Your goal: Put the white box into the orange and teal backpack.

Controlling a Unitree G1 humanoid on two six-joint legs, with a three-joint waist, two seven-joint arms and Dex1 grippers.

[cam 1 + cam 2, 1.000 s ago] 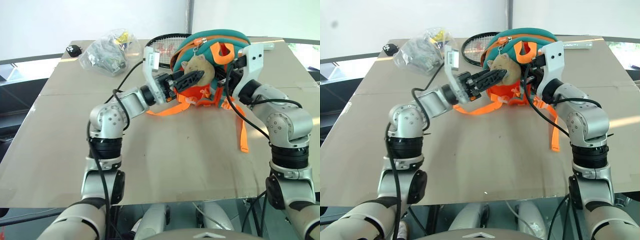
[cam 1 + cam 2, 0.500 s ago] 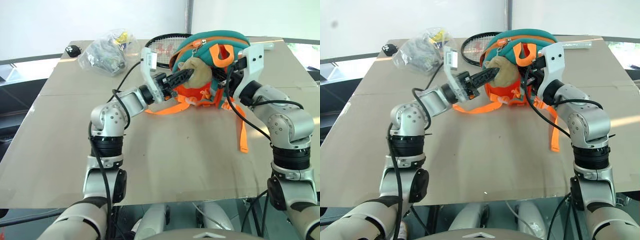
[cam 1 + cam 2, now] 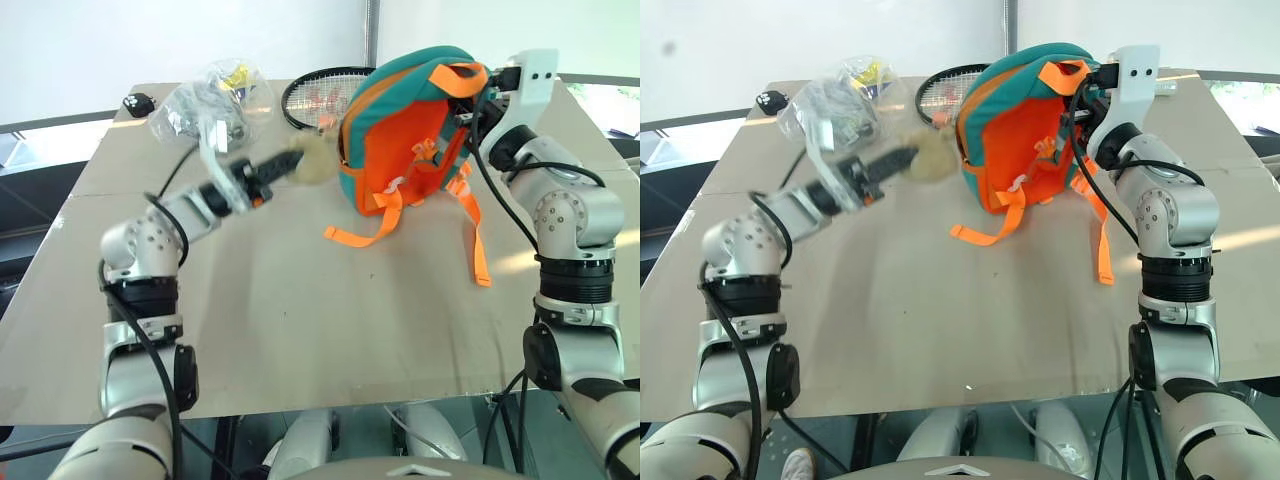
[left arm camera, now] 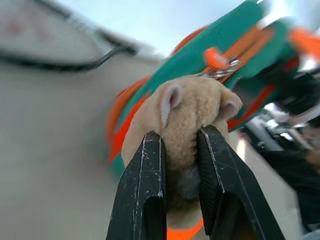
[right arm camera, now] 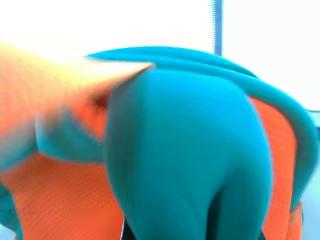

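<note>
Over on the left, the left gripper is clamped on the tan plush toy, drawing it out toward the tabletop's far-left corner, near the clear plastic bag. The orange and teal backpack stands near the far edge, the tennis racket behind it. The right gripper pinches the top teal band. To do this well: keep tension steady so the zip opening spreads. I can't spot the white box.
</note>
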